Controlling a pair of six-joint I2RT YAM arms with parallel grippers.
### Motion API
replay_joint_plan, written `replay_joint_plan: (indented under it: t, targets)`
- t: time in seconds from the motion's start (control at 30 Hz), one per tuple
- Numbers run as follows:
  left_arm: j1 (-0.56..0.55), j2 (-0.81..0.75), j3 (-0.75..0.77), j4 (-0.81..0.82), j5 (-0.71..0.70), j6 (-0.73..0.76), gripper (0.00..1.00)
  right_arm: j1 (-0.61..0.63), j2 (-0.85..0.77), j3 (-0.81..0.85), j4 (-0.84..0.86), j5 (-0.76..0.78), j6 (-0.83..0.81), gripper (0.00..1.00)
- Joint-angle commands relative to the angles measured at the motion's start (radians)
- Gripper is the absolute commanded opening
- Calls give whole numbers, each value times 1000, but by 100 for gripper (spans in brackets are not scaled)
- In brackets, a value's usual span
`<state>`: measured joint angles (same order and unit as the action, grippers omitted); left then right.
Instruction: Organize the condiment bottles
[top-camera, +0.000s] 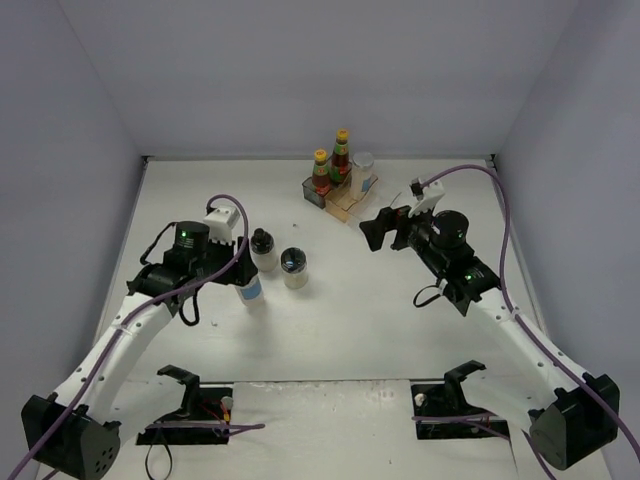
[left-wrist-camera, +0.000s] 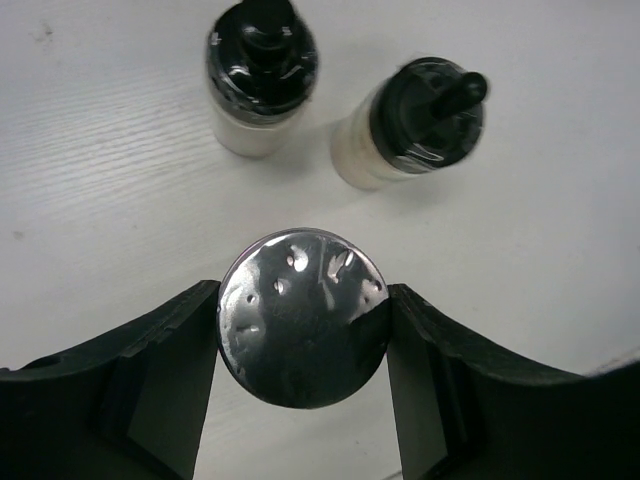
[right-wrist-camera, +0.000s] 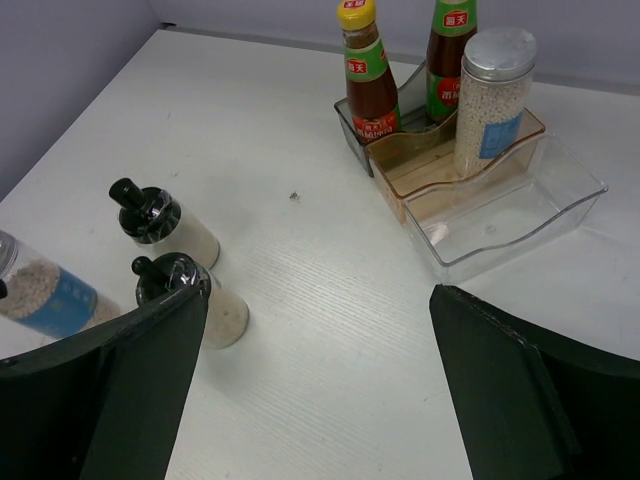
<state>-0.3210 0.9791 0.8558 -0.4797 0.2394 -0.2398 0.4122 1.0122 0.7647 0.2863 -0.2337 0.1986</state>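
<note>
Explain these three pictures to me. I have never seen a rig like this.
Two robot arms, bolted at the near edge of the table, each end in a two-finger gripper. The wide picture looks down from above and behind them; the other two come from cameras on the wrists. The left gripper is shut on a silver-lidded shaker, seen from above. Two black-topped jars stand just beyond it. The right gripper is open and holds nothing. Ahead of it a clear stepped rack carries two sauce bottles and a second shaker.
</note>
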Motion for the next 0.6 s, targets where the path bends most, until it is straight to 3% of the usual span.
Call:
replay_joint_plan:
  t: [0.0,0.07,0.33,0.43,0.57]
  targets:
    - [-64,-22,132,7,119,-71,0,-4,-29,15,62,43,13,100]
    - [-119,12,156,4,112,-85,0,-4,-34,18,51,54,15,100]
    - [-528,232,346,64,-155,-92,0,-6,-61,22,19,123,16,100]
    - [-596,334,410,92,-230,-87,0,-7,-72,24,2,161,21,100]
    - [-607,440,476,209,-265,-93,0,-18,-86,25,-19,231,35,100]
